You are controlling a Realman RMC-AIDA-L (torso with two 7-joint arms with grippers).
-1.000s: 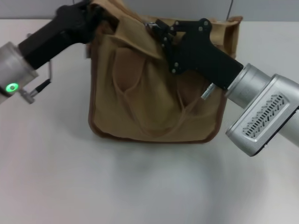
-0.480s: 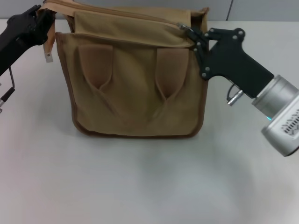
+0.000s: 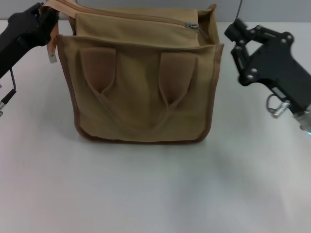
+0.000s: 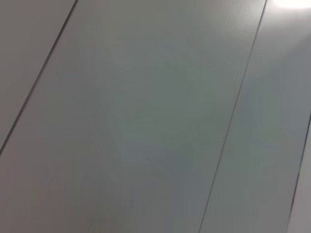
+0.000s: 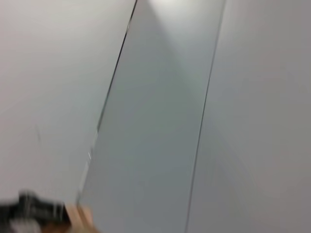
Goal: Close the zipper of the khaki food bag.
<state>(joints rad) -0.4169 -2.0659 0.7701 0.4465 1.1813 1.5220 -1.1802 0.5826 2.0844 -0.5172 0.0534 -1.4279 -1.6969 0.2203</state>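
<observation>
The khaki food bag (image 3: 138, 92) stands upright in the middle of the white table in the head view. Its zipper (image 3: 131, 15) runs along the top, and the silver slider (image 3: 191, 25) sits near the bag's right end. My left gripper (image 3: 44, 17) is at the bag's top left corner, shut on the bag's end there. My right gripper (image 3: 232, 39) is off to the right of the bag, apart from it, with its fingers shut and empty. A corner of the bag (image 5: 81, 217) shows at the edge of the right wrist view.
The white table (image 3: 146, 189) lies bare in front of the bag. A small tag (image 3: 51, 58) hangs at the bag's left end. The left wrist view shows only grey wall panels (image 4: 155, 116).
My right gripper has let go of the zipper's pull tab and moved right, away from the bag. The slider rests near the right end. My left gripper keeps its hold.
</observation>
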